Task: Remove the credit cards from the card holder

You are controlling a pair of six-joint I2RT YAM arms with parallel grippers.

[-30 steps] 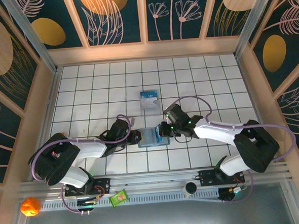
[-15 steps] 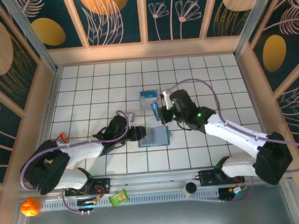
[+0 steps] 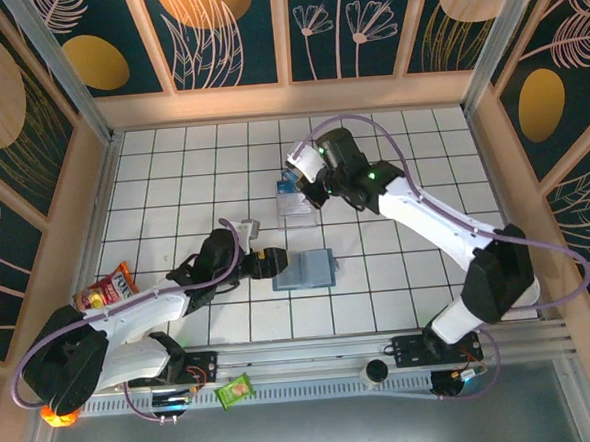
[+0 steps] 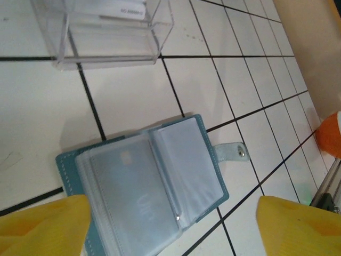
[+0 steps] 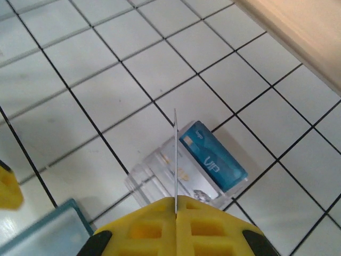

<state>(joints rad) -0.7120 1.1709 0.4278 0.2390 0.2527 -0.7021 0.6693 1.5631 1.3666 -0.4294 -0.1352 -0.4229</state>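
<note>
White tiled bench: the card holder (image 3: 311,269) lies open near the middle, toward the near edge. Since a second ago the left fingers (image 3: 274,263) have spread wide, released beside it. The right fingers (image 5: 176,213) have swung toward the far edge, clenched on a card (image 5: 175,154) above the clear case (image 5: 210,165). Seen edge-on, the card's face is unreadable.

Clear case (image 4: 106,37), green packet (image 3: 234,390), red packet (image 3: 107,289)
</note>
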